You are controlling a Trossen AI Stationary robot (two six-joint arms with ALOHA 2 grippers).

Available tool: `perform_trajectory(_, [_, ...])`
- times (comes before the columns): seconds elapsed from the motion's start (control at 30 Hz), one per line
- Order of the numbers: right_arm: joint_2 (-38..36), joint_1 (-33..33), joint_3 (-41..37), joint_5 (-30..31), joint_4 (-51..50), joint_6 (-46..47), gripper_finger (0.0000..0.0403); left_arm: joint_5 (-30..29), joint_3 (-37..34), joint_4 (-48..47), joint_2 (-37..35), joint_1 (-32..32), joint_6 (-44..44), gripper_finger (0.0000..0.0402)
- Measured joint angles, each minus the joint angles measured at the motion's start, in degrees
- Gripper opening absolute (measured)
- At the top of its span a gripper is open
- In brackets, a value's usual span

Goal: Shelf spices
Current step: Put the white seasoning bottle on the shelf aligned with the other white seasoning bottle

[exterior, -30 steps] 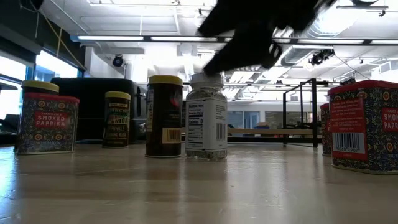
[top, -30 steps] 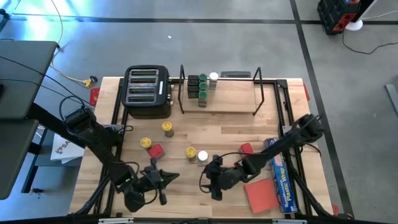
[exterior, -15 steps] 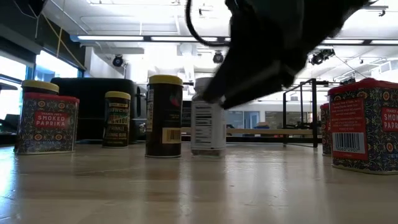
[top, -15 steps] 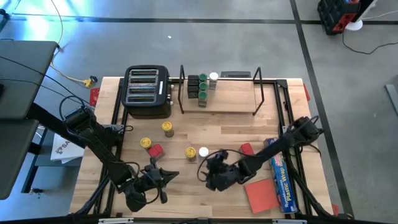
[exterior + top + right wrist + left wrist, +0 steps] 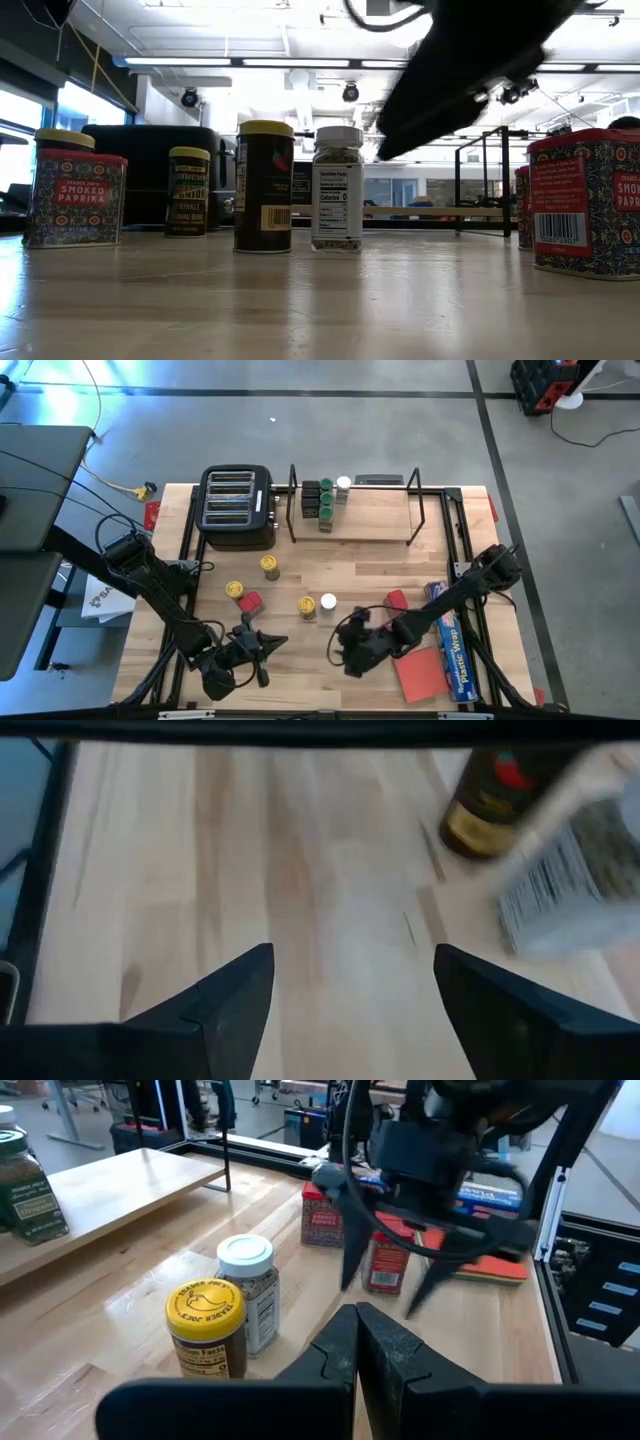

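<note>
The white-lidded spice jar point(image 5: 337, 188) stands upright, lid up, on the table point(image 5: 370, 565) just beside a yellow-lidded jar point(image 5: 264, 186), while the right gripper point(image 5: 345, 652) hangs near it with fingers spread wide and empty, and the left gripper point(image 5: 262, 650), pinched closed, waits at the front.

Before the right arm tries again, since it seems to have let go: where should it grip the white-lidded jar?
Probably around the clear body just under the lid of the white-lidded jar, since it stands upright. The yellow-lidded jar stands close on the toaster-side flank, so come in low from the front edge, where the open right gripper hangs, one finger slipping between the jars.
</note>
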Motion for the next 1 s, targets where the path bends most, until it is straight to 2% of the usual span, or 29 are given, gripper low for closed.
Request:
perform_trajectory(0.1, [2.12, -1.60, 0.01, -0.50, 4.16, -2.52, 0.0255, 0.02, 0.00, -0.02, 0.00, 0.01, 0.02, 0.0000])
perform_trajectory(0.17, [3.10, -2.30, -0.03, 1.09, 4.51, -2.70, 0.0227, 0.04, 0.00, -0.04, 0.00, 0.01, 0.04, 0.0000])
perform_trajectory(0.27, [3.78, -2.68, -0.01, 4.72, 5.14, -1.69, 0.0156, 0.04, 0.00, -0.04, 0.00, 0.01, 0.04, 0.0000])
perform_trajectory(0.4, [4.17, -2.96, -0.03, 8.54, 4.82, -1.68, 0.0041, 0.07, 0.00, -0.06, 0.00, 0.01, 0.04, 0.0000])
perform_trajectory(0.47, [4.09, -3.40, -0.01, 9.33, 4.16, -1.59, 0.0011, 0.17, 0.00, -0.07, 0.00, 0.01, 0.02, 0.0000])
perform_trajectory(0.53, [4.09, -3.96, -0.01, 11.76, 0.96, 0.95, 0.0015, 0.44, 0.00, -0.07, 0.00, 0.01, 0.01, 0.0000])
perform_trajectory(0.67, [4.03, -4.08, -0.01, 22.41, -8.39, 11.89, 0.0018, 0.52, 0.00, -0.08, 0.00, 0.01, 0.00, 0.0000])
perform_trajectory(0.73, [3.57, -3.69, -0.03, 25.41, -12.71, 16.64, 0.0015, 0.57, 0.00, -0.08, 0.02, 0.01, 0.04, 0.0000])
perform_trajectory(0.87, [0.69, -2.05, -0.03, 26.09, -18.25, 18.49, 0.0010, 0.59, 0.00, -0.09, 0.02, -0.08, 0.04, 0.0000])
perform_trajectory(1.0, [-3.45, -1.28, -0.03, 23.43, -19.02, 11.18, 0.0009, 0.59, 0.00, -0.11, 0.02, -0.08, 0.04, 0.0000])
